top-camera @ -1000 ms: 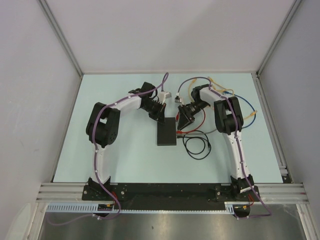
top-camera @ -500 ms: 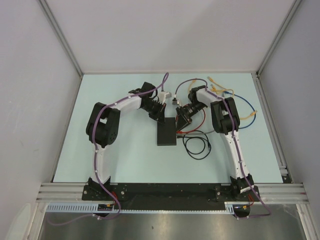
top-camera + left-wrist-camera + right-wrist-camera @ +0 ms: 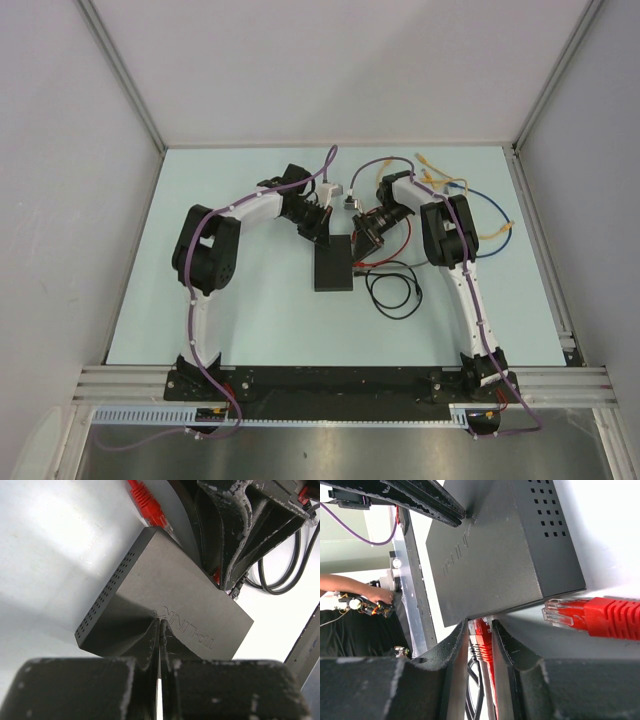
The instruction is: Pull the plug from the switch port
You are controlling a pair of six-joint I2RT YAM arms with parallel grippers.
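The switch is a flat black box lying mid-table. My left gripper is shut, with nothing between the fingers, and its tips press down on the switch's top by the embossed lettering. The left gripper shows the same in its own view. A red plug sits in a port on the switch's right-hand side. My right gripper has a finger against each flank of that plug. The right gripper stands close against the switch's far right corner.
A second red plug lies loose on the table beside the switch. A black cable coil rests just right of the switch. Yellow and blue cables trail at the back right. Grey walls enclose the table.
The right gripper shifted slightly left toward the switch, and its jaws narrowed onto the red plug. The left gripper stayed shut and still on the switch.
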